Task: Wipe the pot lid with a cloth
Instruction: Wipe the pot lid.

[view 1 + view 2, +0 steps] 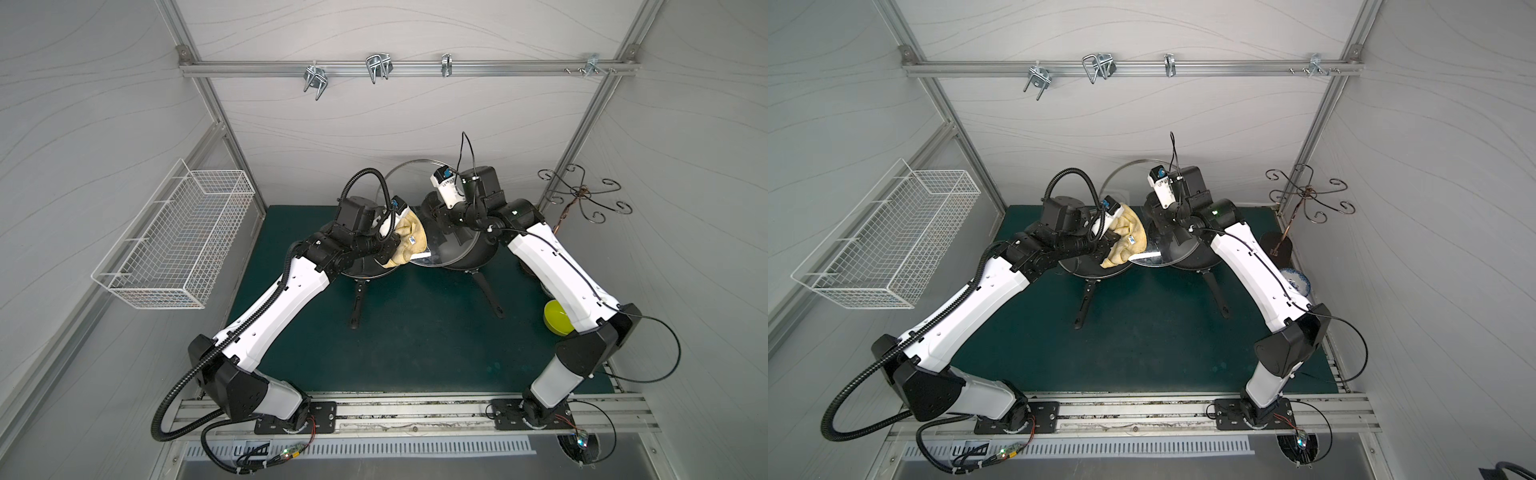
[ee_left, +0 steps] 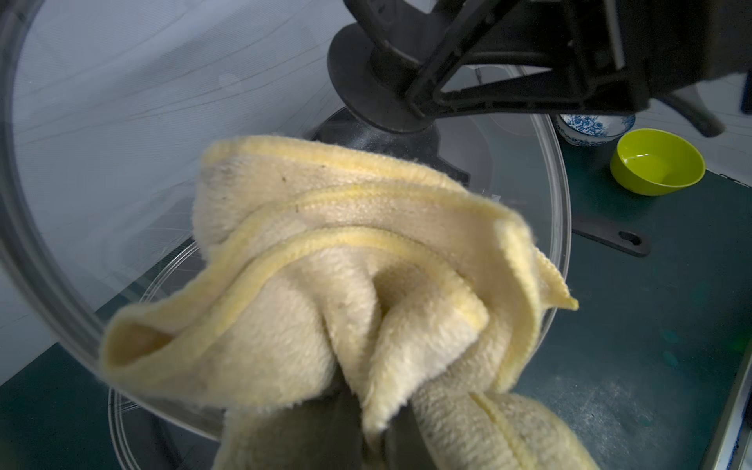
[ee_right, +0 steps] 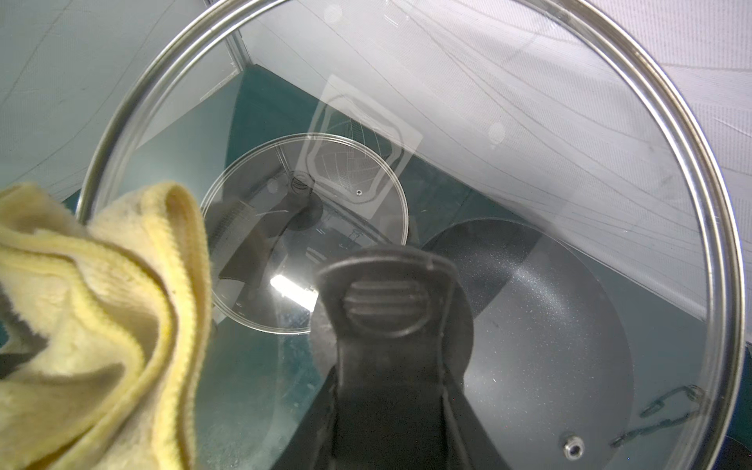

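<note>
cloth (image 2: 346,285) pinched tight in left fingers (image 2: 403,443) | right fingers (image 2: 508,103), seemingly, clamp pot lid (image 3: 529,142) handle

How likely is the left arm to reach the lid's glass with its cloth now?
Likely yes. The right gripper holds the lid tilted up by its handle, glass facing the left gripper, whose cloth hangs right at the rim. Nothing stands between them.

A dark green mat (image 1: 415,345) fills the middle of both top views. Two black pans sit side by side at its upper centre, the left pan (image 1: 365,272) and the right pan (image 1: 478,255). At mid-right are a lime bowl (image 1: 555,318) and a blue-patterned bowl (image 1: 1296,282).
</note>
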Motion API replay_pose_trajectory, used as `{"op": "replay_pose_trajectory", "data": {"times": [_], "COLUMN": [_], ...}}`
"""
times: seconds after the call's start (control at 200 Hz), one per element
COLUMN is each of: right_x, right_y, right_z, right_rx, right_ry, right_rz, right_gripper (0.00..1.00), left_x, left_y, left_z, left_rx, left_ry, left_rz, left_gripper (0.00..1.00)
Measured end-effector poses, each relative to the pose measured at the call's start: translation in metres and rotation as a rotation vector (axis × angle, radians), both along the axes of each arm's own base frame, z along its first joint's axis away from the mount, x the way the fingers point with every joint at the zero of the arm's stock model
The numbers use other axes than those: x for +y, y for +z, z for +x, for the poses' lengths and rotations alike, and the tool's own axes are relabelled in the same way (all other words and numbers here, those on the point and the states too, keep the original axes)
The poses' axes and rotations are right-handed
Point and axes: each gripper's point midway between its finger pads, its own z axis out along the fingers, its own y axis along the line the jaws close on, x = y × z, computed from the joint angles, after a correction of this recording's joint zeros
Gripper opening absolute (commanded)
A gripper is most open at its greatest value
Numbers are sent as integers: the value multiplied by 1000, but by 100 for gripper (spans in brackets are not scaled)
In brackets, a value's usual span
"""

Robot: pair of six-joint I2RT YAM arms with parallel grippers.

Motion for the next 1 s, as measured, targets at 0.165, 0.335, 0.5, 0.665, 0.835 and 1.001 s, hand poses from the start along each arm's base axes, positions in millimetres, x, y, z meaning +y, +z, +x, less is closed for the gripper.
{"op": "replay_pose_trajectory", "data": {"times": [0.165, 0.335, 0.5, 0.665, 0.835, 1.001], "right_x": [6, 10, 10, 9, 16, 28], "right_y": [-13, -44, -62, -64, -65, -77], "right_z": [0, -17, -34, -45, -55, -70], "right_rx": [-26, -30, -75, -154, -281, -397], "right_ry": [57, 187, 320, 411, 502, 597], "right_rz": [-7, -71, -149, -221, -334, -457], "right_gripper": [0, 0, 0, 0, 0, 0], "left_x": [13, 24, 35, 36, 17, 0], "left_y": [-1, -11, -14, -7, 3, 5], "left_z": [14, 29, 43, 54, 65, 69], "left_rx": [15, 43, 68, 73, 88, 102], "left_ry": [66, 110, 150, 151, 72, -20], "left_rz": [-20, -5, 5, -4, -22, -16], "left_gripper": [0, 0, 0, 0, 0, 0]}}
